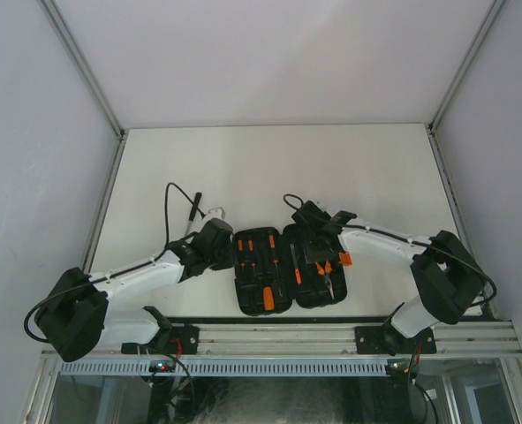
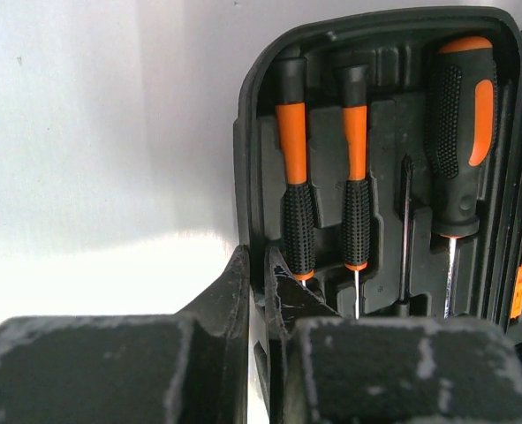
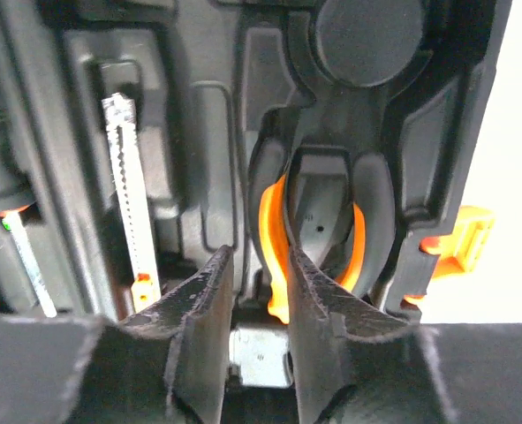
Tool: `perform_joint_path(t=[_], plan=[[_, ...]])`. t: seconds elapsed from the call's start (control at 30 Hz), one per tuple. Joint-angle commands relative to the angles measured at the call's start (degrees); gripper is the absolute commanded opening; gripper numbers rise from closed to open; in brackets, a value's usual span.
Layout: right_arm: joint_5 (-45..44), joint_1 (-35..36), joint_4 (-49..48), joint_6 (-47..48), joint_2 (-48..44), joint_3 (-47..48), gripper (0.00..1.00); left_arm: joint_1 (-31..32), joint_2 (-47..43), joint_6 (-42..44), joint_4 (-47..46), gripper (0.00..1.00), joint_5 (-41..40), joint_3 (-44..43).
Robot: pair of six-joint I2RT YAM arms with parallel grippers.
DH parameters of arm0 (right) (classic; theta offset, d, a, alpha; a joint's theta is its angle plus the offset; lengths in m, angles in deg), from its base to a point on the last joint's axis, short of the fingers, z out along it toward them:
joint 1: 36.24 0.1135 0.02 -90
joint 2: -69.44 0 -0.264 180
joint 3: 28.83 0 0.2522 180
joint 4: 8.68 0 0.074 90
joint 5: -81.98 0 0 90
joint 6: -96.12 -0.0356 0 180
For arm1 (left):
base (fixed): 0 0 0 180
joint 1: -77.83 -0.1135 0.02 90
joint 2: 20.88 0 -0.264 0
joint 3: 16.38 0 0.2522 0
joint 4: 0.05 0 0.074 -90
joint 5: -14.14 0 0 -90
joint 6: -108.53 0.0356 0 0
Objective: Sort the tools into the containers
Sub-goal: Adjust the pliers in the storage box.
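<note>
The black case (image 1: 243, 296) lies open on the table between both arms, with orange-and-black tools in its slots. My left gripper (image 1: 228, 250) is at the case's left edge. In the left wrist view its jaws (image 2: 256, 261) pinch the case's side wall (image 2: 247, 132), next to two thin screwdrivers (image 2: 294, 168) and a thick one (image 2: 462, 124). My right gripper (image 1: 316, 240) hangs over the right half. Its jaws (image 3: 259, 261) stand slightly apart just above the pliers (image 3: 375, 212). A silver metal part (image 3: 261, 353) shows under the gap.
A toothed metal blade (image 3: 124, 177) sits in a slot left of the pliers, and the orange latch (image 3: 459, 238) sticks out on the case's right edge. A black cable (image 1: 168, 208) loops behind the left arm. A metal rail (image 1: 278, 336) runs along the near edge.
</note>
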Motion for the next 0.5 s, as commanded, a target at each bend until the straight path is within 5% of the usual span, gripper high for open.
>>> perform_joint_path(t=[0.0, 0.2, 0.47], plan=[[0.4, 0.3, -2.6, -0.9, -9.5, 0.2, 0.33, 0.3, -1.0, 0.9, 0.7, 0.07, -1.2, -4.5], [-2.6, -3.2, 0.4, -1.0, -18.5, -1.5, 0.39, 0.3, -0.8, 2.1, 3.4, 0.23, -2.3, -7.3], [3.8, -10.6, -1.5, 0.8, -21.2, -7.9, 0.28, 0.3, -3.9, 2.5, 5.5, 0.41, -3.6, -8.5]])
